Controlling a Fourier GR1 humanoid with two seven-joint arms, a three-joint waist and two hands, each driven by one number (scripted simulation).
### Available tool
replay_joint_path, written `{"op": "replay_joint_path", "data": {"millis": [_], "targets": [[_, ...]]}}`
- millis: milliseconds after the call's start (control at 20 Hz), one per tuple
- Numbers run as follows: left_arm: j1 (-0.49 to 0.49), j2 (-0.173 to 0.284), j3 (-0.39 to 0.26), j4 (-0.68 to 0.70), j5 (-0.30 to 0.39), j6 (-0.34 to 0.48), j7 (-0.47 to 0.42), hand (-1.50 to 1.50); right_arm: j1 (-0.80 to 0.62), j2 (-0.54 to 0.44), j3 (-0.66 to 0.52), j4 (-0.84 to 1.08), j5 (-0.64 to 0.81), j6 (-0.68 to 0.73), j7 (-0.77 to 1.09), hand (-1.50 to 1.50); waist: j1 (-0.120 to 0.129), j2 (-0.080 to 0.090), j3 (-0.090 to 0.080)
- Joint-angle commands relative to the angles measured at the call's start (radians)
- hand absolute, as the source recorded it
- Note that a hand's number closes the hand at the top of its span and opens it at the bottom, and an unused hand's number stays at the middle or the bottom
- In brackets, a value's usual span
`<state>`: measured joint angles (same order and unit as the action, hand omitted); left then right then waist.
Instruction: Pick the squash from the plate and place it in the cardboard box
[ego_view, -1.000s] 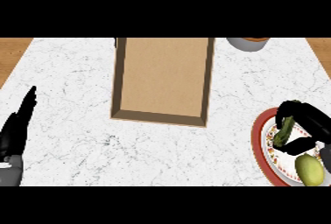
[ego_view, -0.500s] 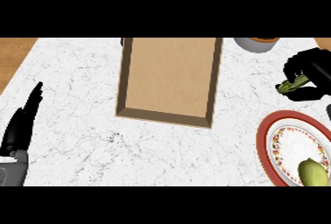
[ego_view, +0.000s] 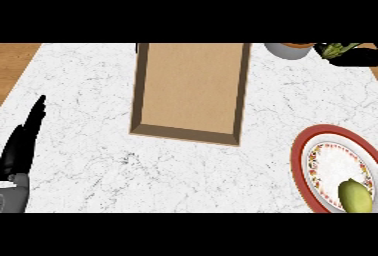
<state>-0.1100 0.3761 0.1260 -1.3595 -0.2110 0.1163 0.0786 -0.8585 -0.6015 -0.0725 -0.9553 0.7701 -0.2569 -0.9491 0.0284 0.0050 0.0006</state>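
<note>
Since the earlier frame, right hand (ego_view: 356, 56) rose to the far right edge, fingers curled round the squash (ego_view: 337, 49), lifted off the plate (ego_view: 303, 165). Carry leftward and release into the cardboard box (ego_view: 192, 87) remained. Left hand (ego_view: 22, 145) rested near left, fingers straight.

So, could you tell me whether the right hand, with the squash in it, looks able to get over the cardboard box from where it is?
Probably yes. The right hand holds the squash at the far right edge; only a grey cup sits between it and the cardboard box, whose top is open.
</note>
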Motion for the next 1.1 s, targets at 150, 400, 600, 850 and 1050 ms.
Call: {"op": "replay_joint_path", "data": {"millis": [150, 400, 600, 850, 1050], "targets": [[0.033, 0.015, 0.025, -0.011, 0.013, -0.027, -0.009, 0.0, -0.047, 0.085, 0.059, -0.166, -0.056, 0.095, -0.028, 1.5, -0.024, -0.009, -0.001], [0.038, 0.028, 0.053, 0.013, 0.011, -0.027, -0.019, 0.0, 0.026, 0.125, 0.123, -0.376, -0.101, 0.266, 0.1, 1.5, -0.041, -0.014, -0.001], [0.032, 0.003, 0.035, 0.0, -0.013, -0.004, -0.013, 0.0, -0.065, 0.23, 0.18, -0.371, -0.088, 0.337, 0.253, 1.5, -0.025, -0.01, -0.002], [-0.011, -0.003, 0.047, 0.029, -0.003, -0.018, -0.003, 0.0, -0.122, 0.343, 0.225, -0.404, -0.065, 0.389, 0.424, 1.5, -0.022, -0.006, -0.001], [-0.001, -0.009, 0.032, 0.023, -0.021, -0.019, -0.016, 0.0, -0.221, 0.436, 0.249, -0.363, -0.049, 0.453, 0.582, 1.5, -0.018, -0.005, -0.002]]}}
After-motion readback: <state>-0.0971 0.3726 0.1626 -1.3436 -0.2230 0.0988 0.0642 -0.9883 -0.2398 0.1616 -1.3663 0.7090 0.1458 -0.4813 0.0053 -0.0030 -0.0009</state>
